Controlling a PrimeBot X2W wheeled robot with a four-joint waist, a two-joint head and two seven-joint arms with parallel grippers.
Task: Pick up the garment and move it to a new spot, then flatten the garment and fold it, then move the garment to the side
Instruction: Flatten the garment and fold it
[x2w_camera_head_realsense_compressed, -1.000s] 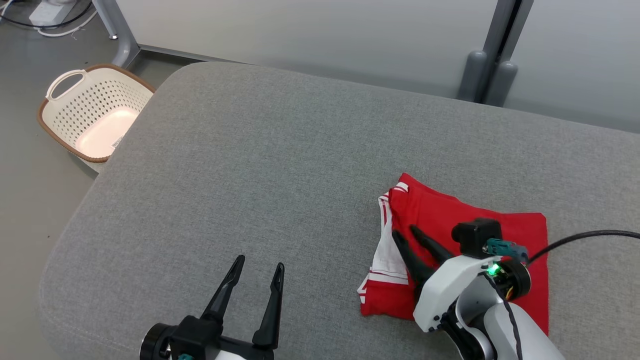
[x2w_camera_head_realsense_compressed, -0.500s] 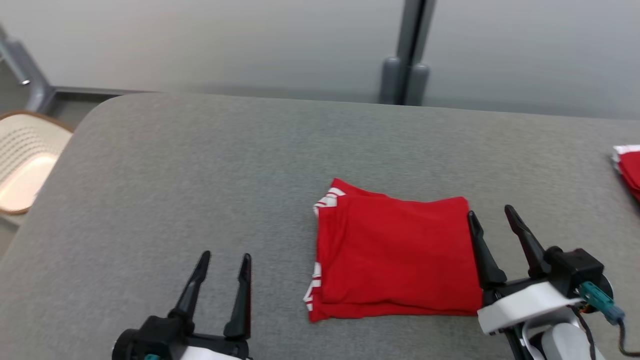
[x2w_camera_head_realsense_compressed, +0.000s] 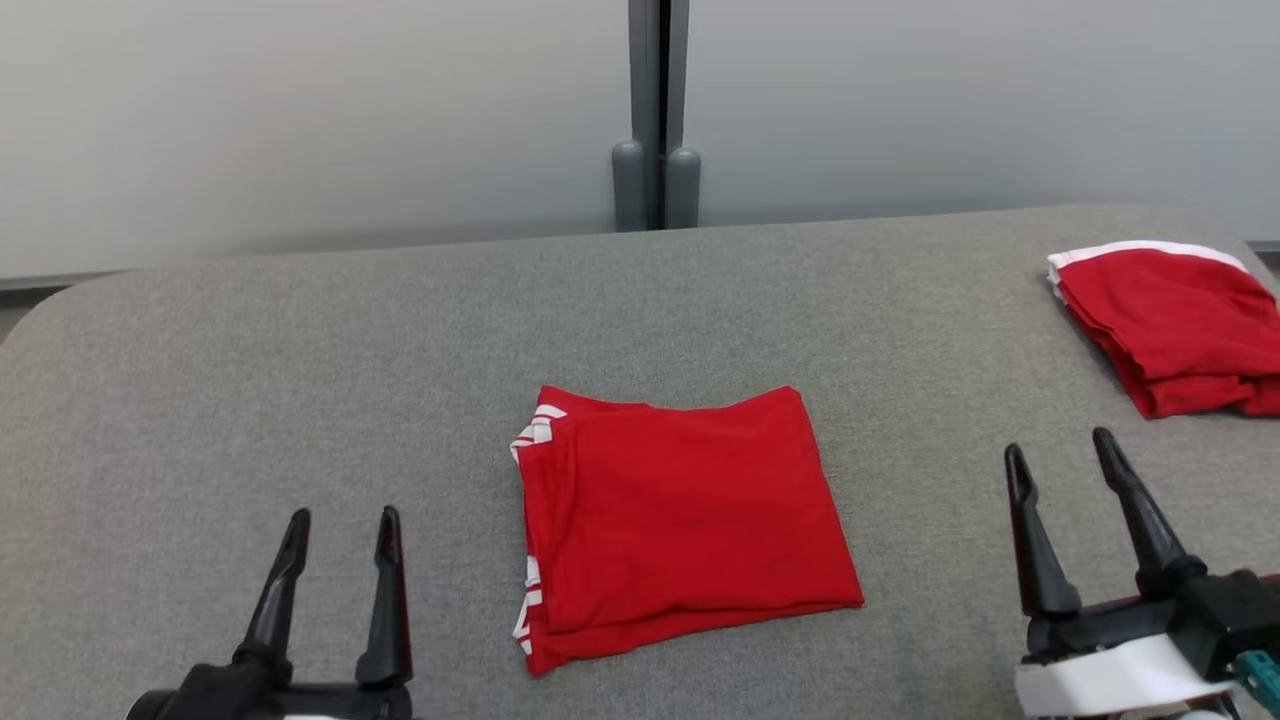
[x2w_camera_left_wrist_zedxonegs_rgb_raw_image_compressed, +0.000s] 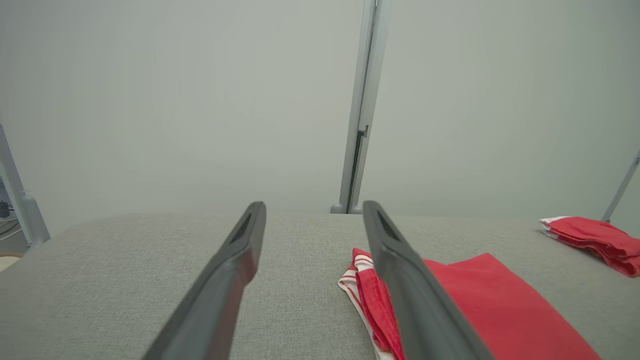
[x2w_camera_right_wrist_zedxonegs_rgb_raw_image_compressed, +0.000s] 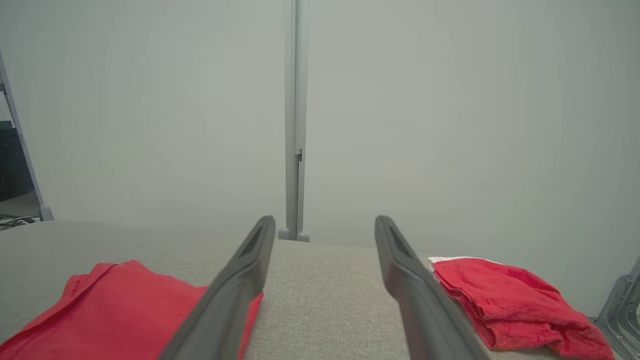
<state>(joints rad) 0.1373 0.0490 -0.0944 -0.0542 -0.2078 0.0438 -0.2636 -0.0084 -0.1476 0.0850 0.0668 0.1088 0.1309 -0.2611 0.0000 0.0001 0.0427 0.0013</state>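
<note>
Red garment (x2w_camera_head_realsense_compressed: 680, 515) is lying folded in a neat, almost square shape in the middle of the gray padded table (x2w_camera_head_realsense_compressed: 300, 380). White stripes are peeking out along its left edge. It is lying flat, and nothing is touching it.

The left gripper (x2w_camera_head_realsense_compressed: 344, 514) is showing at the lower left, near the garment's left side but apart from it. Its two dark fingers are standing wide apart and are holding nothing. In the left wrist view, the left gripper (x2w_camera_left_wrist_zedxonegs_rgb_raw_image_compressed: 314, 205) is pointing toward the pale wall. There the garment (x2w_camera_left_wrist_zedxonegs_rgb_raw_image_compressed: 480, 300) is lying just past the right finger, with its striped edge nearest.

The right gripper (x2w_camera_head_realsense_compressed: 1059, 442) is showing at the lower right, off to the right of the garment and not touching it. Its fingers are spread wide too, and nothing is sitting between them. In the right wrist view, the right gripper (x2w_camera_right_wrist_zedxonegs_rgb_raw_image_compressed: 325, 218) is pointing at the wall, and the garment (x2w_camera_right_wrist_zedxonegs_rgb_raw_image_compressed: 115, 300) is lying to the left of its fingers.

A second red garment (x2w_camera_head_realsense_compressed: 1170, 330) is lying folded near the far right edge of the table, well apart from the first one. White trim is running along its back edge. A gray post (x2w_camera_head_realsense_compressed: 657, 110) is standing behind the table, in the middle of the wall.
</note>
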